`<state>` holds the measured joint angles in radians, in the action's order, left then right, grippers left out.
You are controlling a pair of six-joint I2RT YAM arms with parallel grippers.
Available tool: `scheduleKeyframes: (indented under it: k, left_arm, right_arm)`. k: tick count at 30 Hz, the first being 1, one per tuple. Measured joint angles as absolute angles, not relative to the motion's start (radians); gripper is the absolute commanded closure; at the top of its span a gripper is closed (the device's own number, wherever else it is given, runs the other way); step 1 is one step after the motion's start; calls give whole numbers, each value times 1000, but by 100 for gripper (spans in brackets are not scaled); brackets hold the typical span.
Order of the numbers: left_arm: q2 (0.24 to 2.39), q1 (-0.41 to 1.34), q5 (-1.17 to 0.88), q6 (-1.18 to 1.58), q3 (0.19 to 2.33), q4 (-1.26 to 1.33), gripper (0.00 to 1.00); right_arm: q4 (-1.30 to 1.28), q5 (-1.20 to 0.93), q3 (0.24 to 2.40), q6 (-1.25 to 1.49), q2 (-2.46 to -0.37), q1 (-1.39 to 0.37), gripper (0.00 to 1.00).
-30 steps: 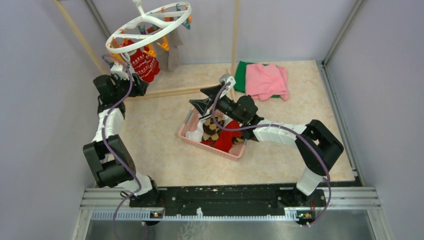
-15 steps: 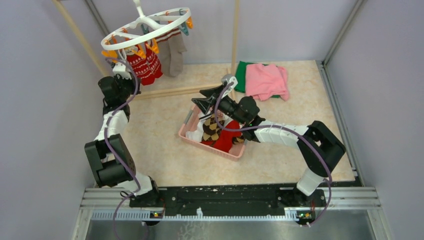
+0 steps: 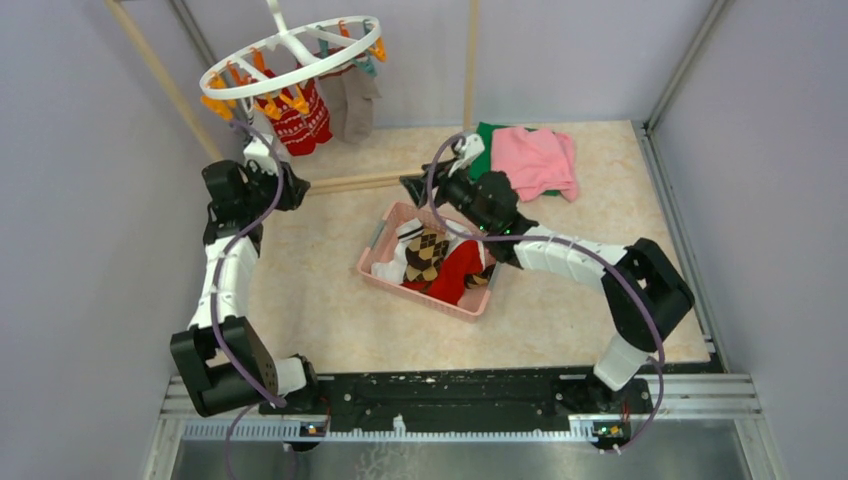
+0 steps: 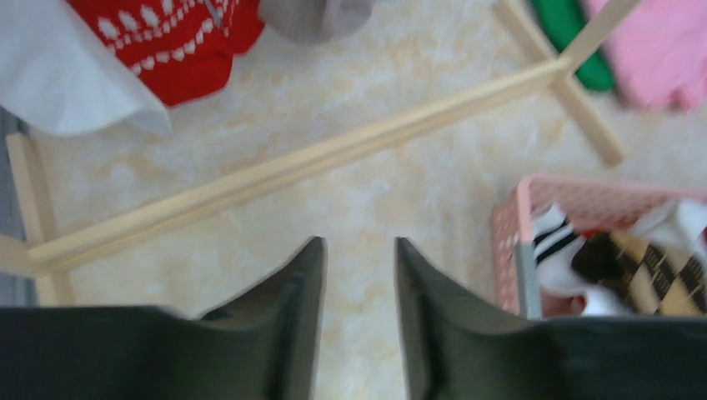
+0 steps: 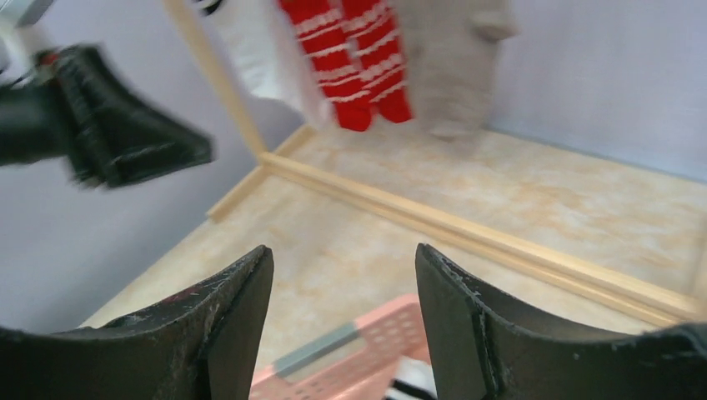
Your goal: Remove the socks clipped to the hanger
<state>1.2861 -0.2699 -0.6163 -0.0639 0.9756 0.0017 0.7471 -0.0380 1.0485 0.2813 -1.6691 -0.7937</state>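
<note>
The hanger (image 3: pixel 293 42) hangs at the table's (image 3: pixel 330 300) 11 o'clock, its white ring tilted, with orange clips (image 3: pixel 212 101) around the rim. Clipped under it are two red socks (image 3: pixel 296 115) with a white pattern and, at their 3 o'clock, a grey sock (image 3: pixel 352 100). The right wrist view also shows a white sock (image 5: pixel 250 58) at the red pair's 9 o'clock. Off the hanger, in a pink basket (image 3: pixel 372 262) near the table's centre, lie an argyle sock (image 3: pixel 430 252), a red one just beside it and a white one with dark stripes. The left gripper (image 4: pixel 358 246) sits at the hanger's 6 o'clock, below the red socks and apart from them. Its fingers are close together with a narrow gap and nothing between them. The right gripper (image 5: pixel 342 250) is at the basket's 12 o'clock, pointing toward the hanger at about 10 o'clock, with its fingers spread wide and empty. A bar of the wooden rack (image 3: pixel 345 182) lies on the table between the two grippers, and its uprights rise at 11 and 12 o'clock. Folded pink and green cloths (image 3: pixel 535 160) lie at the table's 1 o'clock, near the right gripper at its 3 o'clock.
</note>
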Motion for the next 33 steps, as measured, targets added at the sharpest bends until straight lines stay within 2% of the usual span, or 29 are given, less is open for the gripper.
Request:
scheduleKeyframes:
  k: [1, 3, 6, 10, 17, 24, 29, 33]
  left_arm:
    - [1283, -272, -613, -80, 981, -35, 40]
    - [1288, -284, -608, -115, 991, -119, 18]
    - [1300, -311, -599, -157, 993, -225, 6]
    - [1303, -341, -584, -187, 992, -317, 4]
    - [1296, -391, -579, -246, 973, -404, 4]
    - [1292, -438, -575, -269, 972, -450, 3]
    - [1277, -440, -571, -273, 970, -468, 3]
    - [1274, -441, -571, -270, 970, -477, 4]
  right_arm:
    - [717, -30, 1067, 284, -1669, -768, 36]
    - [672, -24, 1109, 292, -1672, -700, 37]
    - [636, -28, 1199, 298, -1705, -602, 38]
    - [598, 36, 1347, 281, -1792, -536, 26]
    - [522, 196, 1466, 226, -1926, -530, 27]
    - [527, 231, 1596, 228, -2092, -488, 50]
    - [560, 175, 1628, 250, -2135, -455, 83]
    - [608, 144, 1602, 186, -2135, -419, 93]
